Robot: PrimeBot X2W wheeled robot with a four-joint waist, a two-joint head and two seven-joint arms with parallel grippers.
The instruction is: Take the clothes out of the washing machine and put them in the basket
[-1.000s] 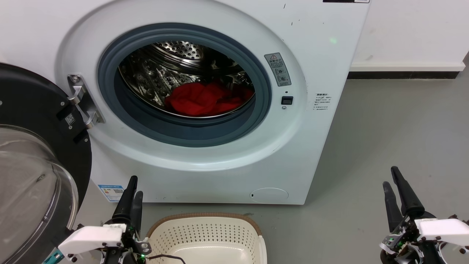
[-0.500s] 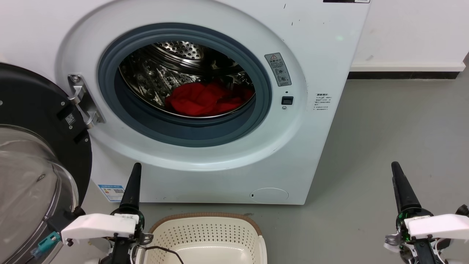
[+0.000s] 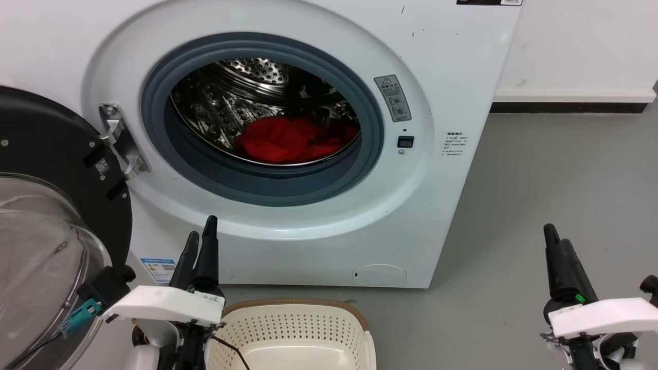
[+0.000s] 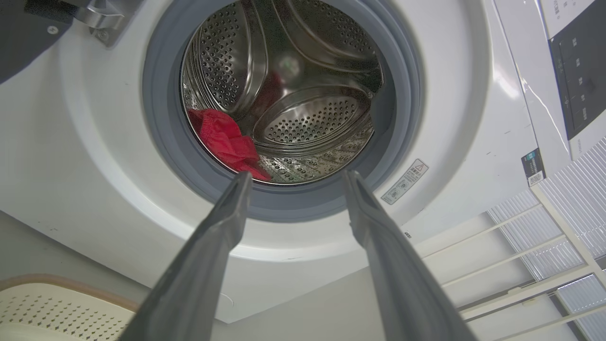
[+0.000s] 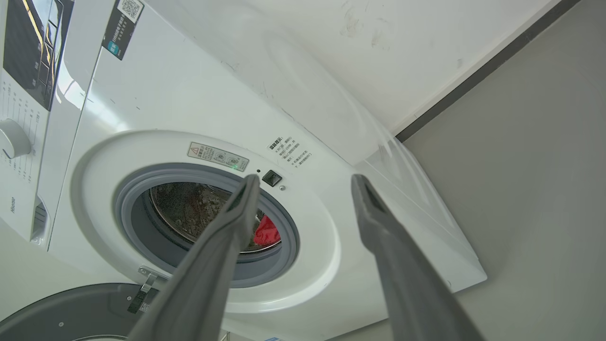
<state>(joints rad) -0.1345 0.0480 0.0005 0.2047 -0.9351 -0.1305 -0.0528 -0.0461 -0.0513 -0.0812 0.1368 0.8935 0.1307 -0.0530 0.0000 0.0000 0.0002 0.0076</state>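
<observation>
Standing on the grey floor (image 3: 540, 169), the washer (image 3: 452, 77) is seen with its door (image 3: 46, 154) swung wide to the left. The basket (image 3: 288, 302) is set just before it, beside the left gripper (image 3: 201, 227). The clothes (image 3: 288, 139) are heaped low in the drum (image 3: 216, 108). That gripper and the right gripper (image 3: 556, 234) are held with fingers spread, nothing grasped.

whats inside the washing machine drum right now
Red clothes lie bunched at the bottom of the steel drum; the rest of it shows bare perforated metal. Anything under the heap, or low behind the grey door ring, is covered.
</observation>
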